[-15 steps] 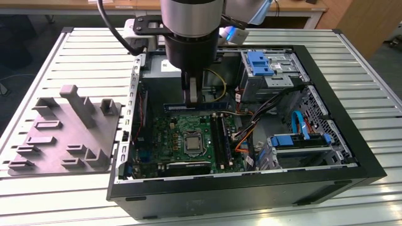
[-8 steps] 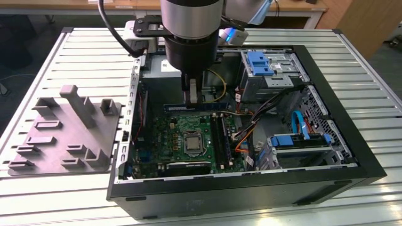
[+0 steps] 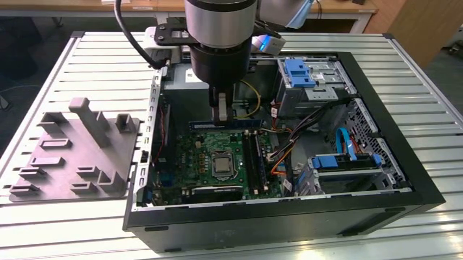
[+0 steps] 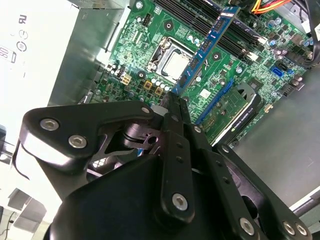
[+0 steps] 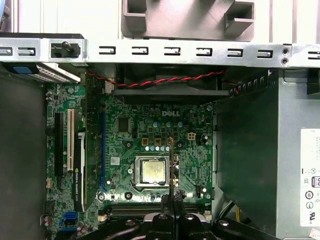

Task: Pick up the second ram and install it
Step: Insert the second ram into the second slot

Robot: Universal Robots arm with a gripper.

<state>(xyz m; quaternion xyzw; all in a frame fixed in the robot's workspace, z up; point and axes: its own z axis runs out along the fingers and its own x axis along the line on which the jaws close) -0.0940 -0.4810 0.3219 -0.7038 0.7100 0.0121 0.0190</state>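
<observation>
- Black gripper [image 4: 172,102] linkage and screw heads crowd the near part of the second wrist view, hiding much of the case floor behind them.
- Its fingers are closed narrowly on the second ram [image 4: 207,45], pinching it near the middle; both ends of the stick jut out free over the motherboard [image 4: 150,55].
- From the exterior view the second ram [image 3: 242,123] hangs level and on edge below the gripper [image 3: 222,114], above the board's far edge and apart from the memory slots [image 3: 252,154].
- In the first wrist view the stick [image 5: 171,160] shows only as a thin edge-on line over the CPU socket [image 5: 152,171]; its chips cannot be made out.
- One slot already holds a module.
- Room is bounded by the computer case [image 3: 289,216] walls, the power supply [image 5: 250,165], a fan with a red-black twisted cable [image 5: 170,80] and an upright expansion card [image 5: 80,175].
- Beside the case, at the exterior view's left, a grey fixture [image 3: 79,146] rests on the slatted table [image 3: 72,227].
- White label [image 5: 310,175] with print sits on the power supply, cut off at the frame edge.
</observation>
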